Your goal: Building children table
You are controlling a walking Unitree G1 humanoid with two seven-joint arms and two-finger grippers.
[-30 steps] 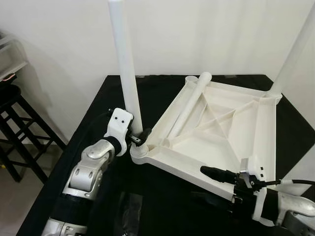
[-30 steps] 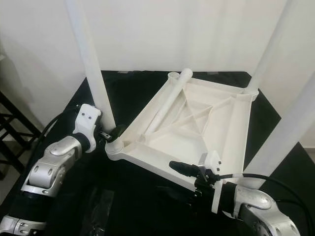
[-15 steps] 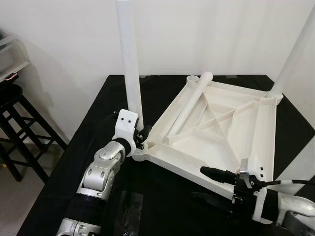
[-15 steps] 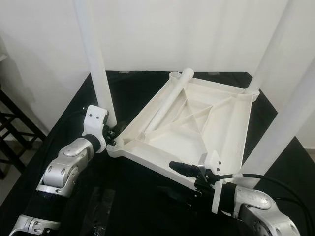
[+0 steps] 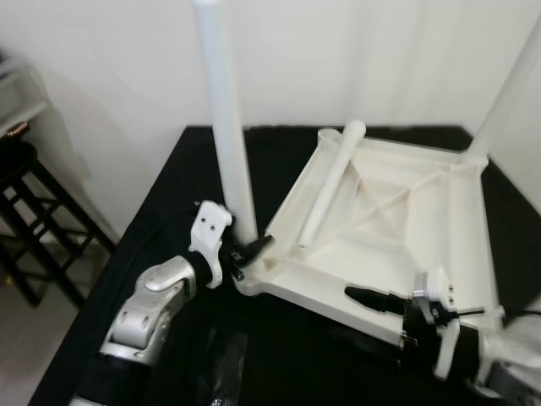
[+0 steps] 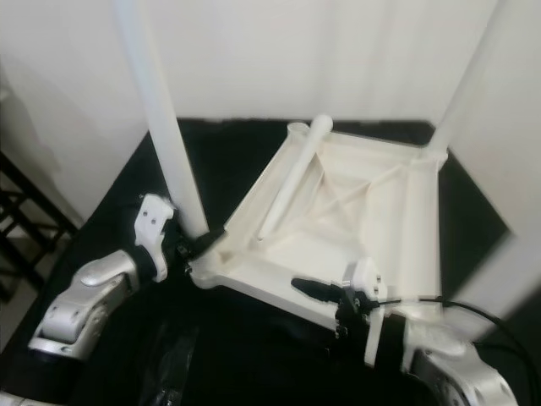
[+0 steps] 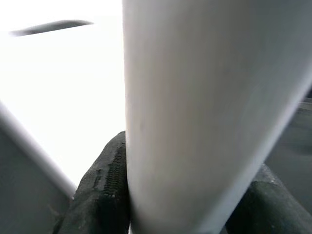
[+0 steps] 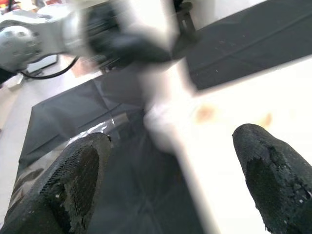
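Tabletop: the white children's tabletop (image 5: 397,228) lies upside down on the black cloth (image 5: 169,194), ribs facing up, its near-left corner beside the left gripper.
Legs: one white leg (image 5: 224,127) stands upright at that near-left corner socket; another leg (image 5: 507,85) stands at the far-right corner; a loose leg (image 5: 331,182) lies along the underside's left channel.
Left gripper: the left gripper (image 5: 247,250) pinches the base of the upright leg; in the left wrist view its fingers (image 7: 105,187) press against both sides of the tube.
Right gripper: the right gripper (image 6: 317,292) hovers over the near edge of the tabletop, jaws spread wide and holding nothing.
Risk, leg: the tall leg is gripped only at its base, so a sideways push probably tilts it and jams or unseats it in the socket.
Risk, tabletop: nothing pins the top down, so it may slide or twist on the cloth.
Risk, loose leg: a jolt could roll it off.
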